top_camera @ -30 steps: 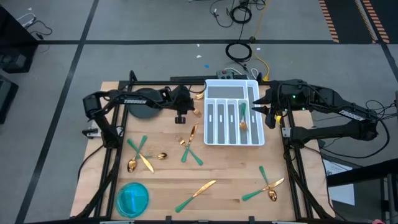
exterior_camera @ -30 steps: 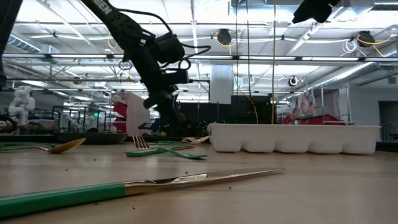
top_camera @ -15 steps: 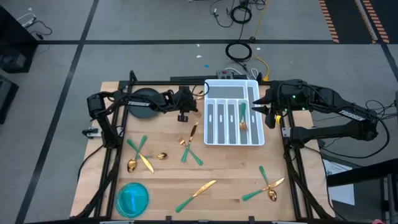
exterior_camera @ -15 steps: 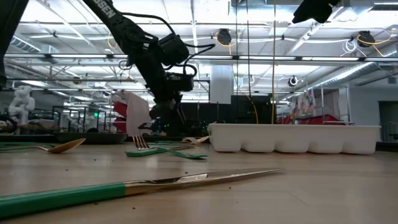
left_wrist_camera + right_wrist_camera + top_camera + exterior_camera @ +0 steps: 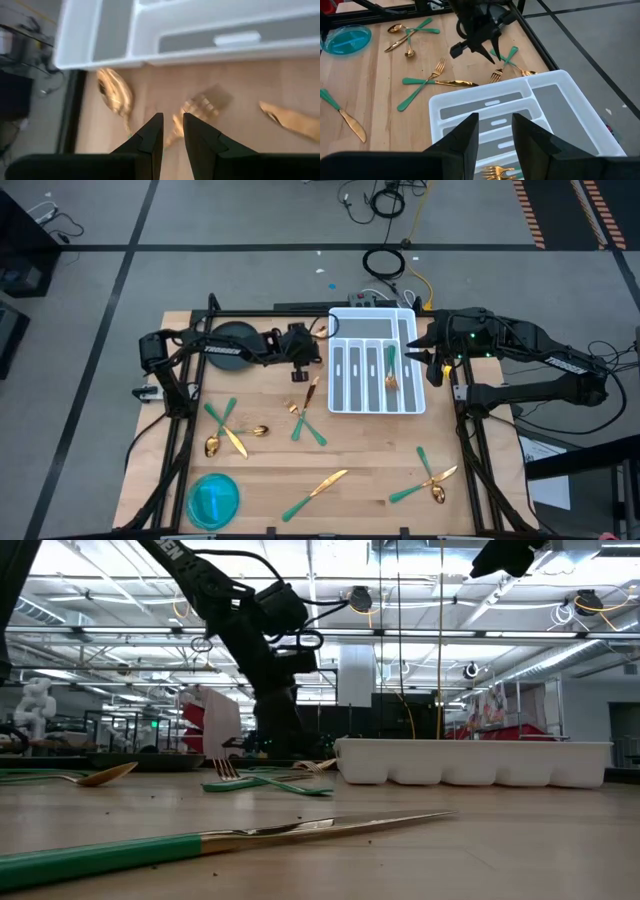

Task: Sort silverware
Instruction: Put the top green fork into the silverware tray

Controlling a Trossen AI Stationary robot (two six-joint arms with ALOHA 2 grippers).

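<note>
Left gripper (image 5: pixel 171 131), dark fingers slightly parted, empty, hangs over a gold fork (image 5: pixel 200 107) and spoon (image 5: pixel 115 95) beside the white tray (image 5: pixel 374 405). Right gripper (image 5: pixel 494 131), also slightly parted, empty, hovers above the tray.

One tray (image 5: pixel 376 406), one bowl (image 5: pixel 213 499), two grippers.

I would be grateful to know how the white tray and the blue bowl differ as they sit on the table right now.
The white tray is rectangular with long slots; the blue bowl is round. The tray lies at the table's far side between the arms and holds silverware; the bowl sits at the near left corner, holding no silverware. Both rest flat on the wooden table.
</note>
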